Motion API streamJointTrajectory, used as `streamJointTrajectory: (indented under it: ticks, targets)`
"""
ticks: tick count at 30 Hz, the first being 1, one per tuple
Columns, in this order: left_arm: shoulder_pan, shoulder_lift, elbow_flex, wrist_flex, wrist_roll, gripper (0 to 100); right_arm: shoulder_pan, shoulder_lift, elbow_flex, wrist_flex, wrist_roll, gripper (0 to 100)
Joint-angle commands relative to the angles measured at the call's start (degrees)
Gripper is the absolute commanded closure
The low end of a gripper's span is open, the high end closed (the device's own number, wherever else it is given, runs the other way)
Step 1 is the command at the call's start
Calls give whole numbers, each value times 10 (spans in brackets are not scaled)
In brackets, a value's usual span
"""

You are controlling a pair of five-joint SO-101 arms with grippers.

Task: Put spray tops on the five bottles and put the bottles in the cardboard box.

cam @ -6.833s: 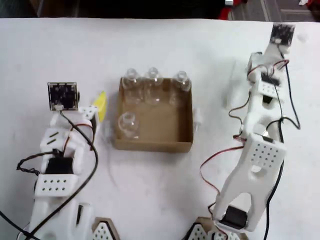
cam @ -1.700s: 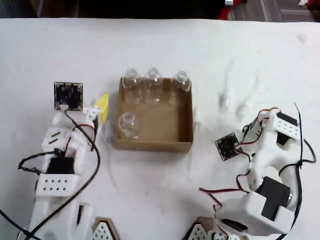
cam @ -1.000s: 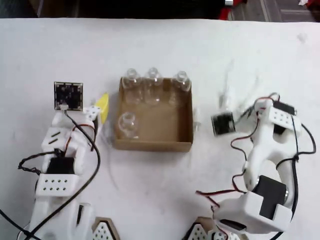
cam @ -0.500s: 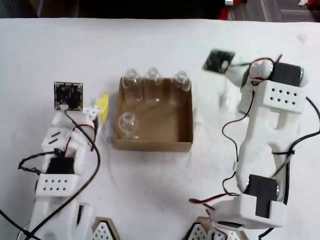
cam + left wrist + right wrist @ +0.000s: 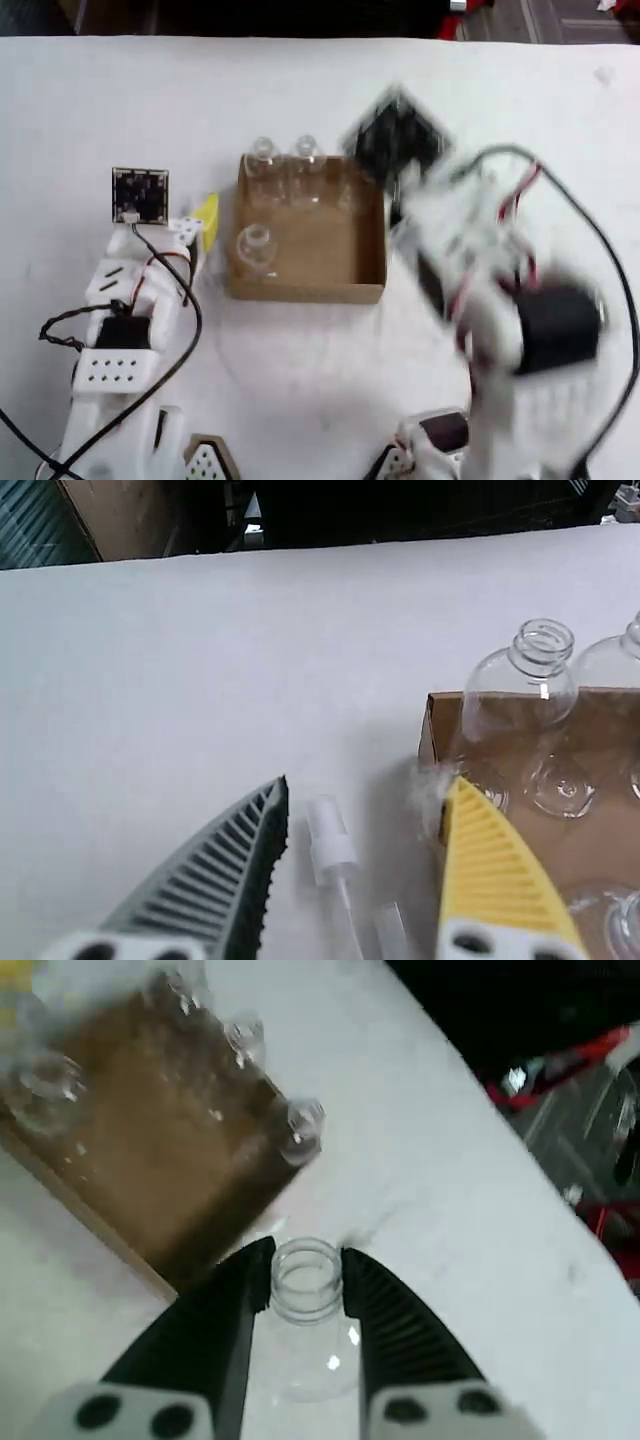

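The right end effector (image 5: 305,1260) is clamped on the neck of a clear, uncapped bottle (image 5: 308,1360), with one dark finger on each side. The bottle sits against the white table (image 5: 470,1260), just beside a corner of the cardboard box (image 5: 150,1160); I cannot tell whether it stands on the table or is lifted. The high view shows more open bottles inside the box — three far bottles (image 5: 262,152) against the back wall and a front bottle (image 5: 255,242) near the left wall. The left end effector (image 5: 367,785) rests at the box's left side with its grey and yellow fingers spread apart. A white spray top (image 5: 328,838) lies on the table between them — touched by neither.
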Motion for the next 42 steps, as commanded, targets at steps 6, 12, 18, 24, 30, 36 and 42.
streamJointTrajectory:
  ticks: [6,12,18,24,30,36,42]
  targets:
    - [7,-15,-5,-14,-4,766,-55,-111,280,-255,-193,982]
    - [7,-14,-5,-15,-4,766,-61,-138,447,-448,-242,982]
    - [7,-10,18,-69,-8,766,-101,-176,542,-565,-301,982]
    - [7,-10,19,-75,-8,766,-101,-196,684,-704,-321,982]
    - [7,-10,19,-76,-8,766,-104,-251,816,-805,-321,982]
    - [5,-10,19,-77,-8,766,-100,-341,897,-807,-321,982]
    - [6,-10,19,-77,-8,766,-102,-427,973,-808,-321,982]
